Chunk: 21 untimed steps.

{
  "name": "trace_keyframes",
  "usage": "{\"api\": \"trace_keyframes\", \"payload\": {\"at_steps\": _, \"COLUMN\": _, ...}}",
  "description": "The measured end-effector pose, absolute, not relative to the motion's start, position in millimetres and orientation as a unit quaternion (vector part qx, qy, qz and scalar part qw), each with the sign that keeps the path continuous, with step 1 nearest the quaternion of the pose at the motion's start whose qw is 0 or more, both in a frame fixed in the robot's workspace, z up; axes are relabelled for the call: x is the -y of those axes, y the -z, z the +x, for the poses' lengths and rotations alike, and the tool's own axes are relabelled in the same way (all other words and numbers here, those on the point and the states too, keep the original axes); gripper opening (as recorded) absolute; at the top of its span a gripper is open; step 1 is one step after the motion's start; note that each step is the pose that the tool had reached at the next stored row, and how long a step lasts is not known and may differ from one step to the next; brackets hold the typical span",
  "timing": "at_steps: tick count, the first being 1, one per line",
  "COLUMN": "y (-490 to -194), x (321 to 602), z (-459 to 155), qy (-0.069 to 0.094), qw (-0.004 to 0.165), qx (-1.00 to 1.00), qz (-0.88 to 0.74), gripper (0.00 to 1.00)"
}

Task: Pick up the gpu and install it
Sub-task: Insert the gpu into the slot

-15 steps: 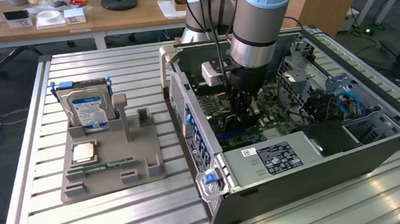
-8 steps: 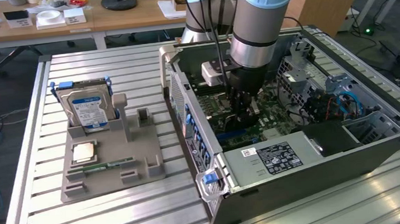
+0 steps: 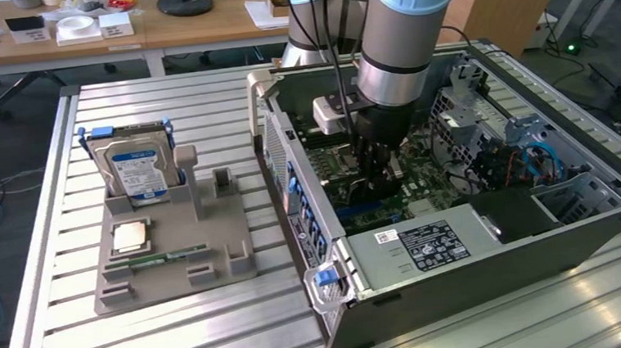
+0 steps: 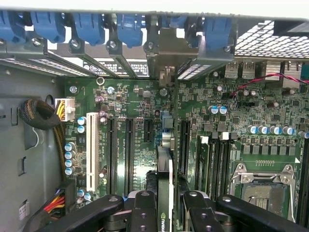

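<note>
The gpu (image 4: 164, 186) is seen edge-on in the wrist view, a thin dark card standing upright over the black expansion slots of the motherboard (image 4: 135, 96). My gripper (image 4: 164, 203) is shut on it, one black finger (image 4: 144, 210) on each side. The card's far end lines up with a metal bracket (image 4: 166, 53) at the case's rear wall. I cannot tell whether the card is fully down in its slot. In the exterior view the gripper (image 3: 379, 169) reaches straight down into the open computer case (image 3: 462, 295).
A row of blue latches (image 4: 87, 26) lines the rear wall. The processor socket (image 4: 263, 186) and a cable bundle (image 4: 41, 116) flank the slots. The power supply (image 3: 426, 248) fills the case's near end. Outside, a grey fixture (image 3: 175, 270) holds a hard drive (image 3: 136, 174).
</note>
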<state>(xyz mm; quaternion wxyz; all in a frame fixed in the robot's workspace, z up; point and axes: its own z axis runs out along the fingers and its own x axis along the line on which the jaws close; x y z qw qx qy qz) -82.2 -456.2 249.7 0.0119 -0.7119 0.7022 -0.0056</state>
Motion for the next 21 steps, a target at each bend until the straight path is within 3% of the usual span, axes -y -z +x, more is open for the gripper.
{"api": "trace_keyframes", "payload": {"at_steps": 21, "y": -248.6, "x": 456.4, "z": -78.6, "qy": 0.008, "qw": 0.010, "qx": -0.710, "qz": -0.704, "gripper": 0.26}}
